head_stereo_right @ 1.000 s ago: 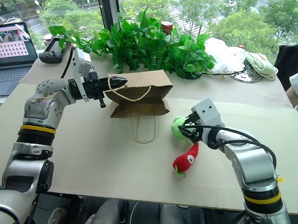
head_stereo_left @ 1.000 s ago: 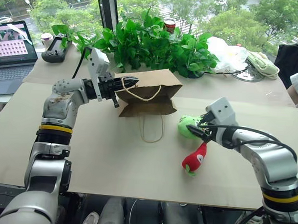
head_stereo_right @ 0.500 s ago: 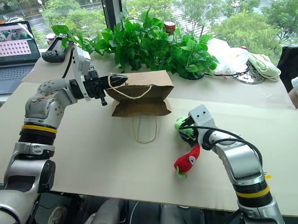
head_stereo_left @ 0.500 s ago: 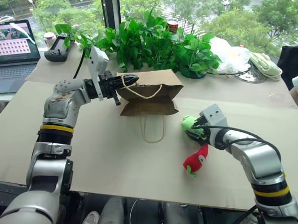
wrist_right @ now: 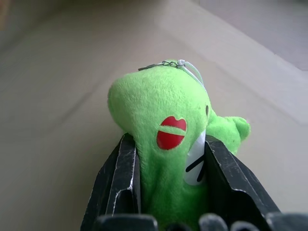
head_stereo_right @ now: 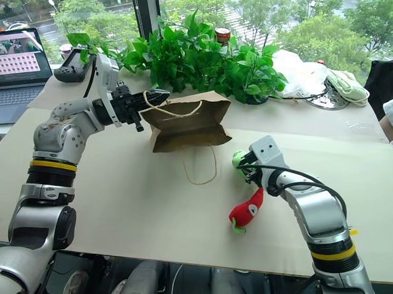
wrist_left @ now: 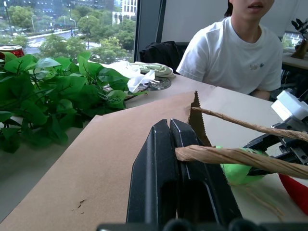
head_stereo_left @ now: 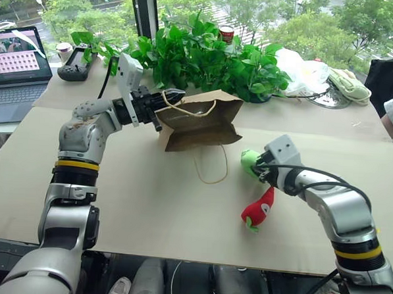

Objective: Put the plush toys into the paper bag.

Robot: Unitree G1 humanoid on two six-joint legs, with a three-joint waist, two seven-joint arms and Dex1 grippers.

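Both pincers hold something over the tabletop (head_stereo_left: 147, 204).

The left pincer (head_stereo_left: 171, 96) is closed on a cord handle (head_stereo_left: 197, 111) of the paper bag (head_stereo_left: 204, 124), lifting the bag's mouth edge in front of the leafy plants (head_stereo_left: 208, 59); the bag's other handle (head_stereo_left: 212, 167) lies looped on the tabletop. The right pincer (wrist_right: 166, 187) squeezes the green plush toy (wrist_right: 163, 125) between its fingers, to the right of the bag and apart from it. The red chili toy (head_stereo_left: 258, 209) lies on the tabletop just beneath that pincer. A person in a white shirt (wrist_left: 236, 53) sits at the right side.
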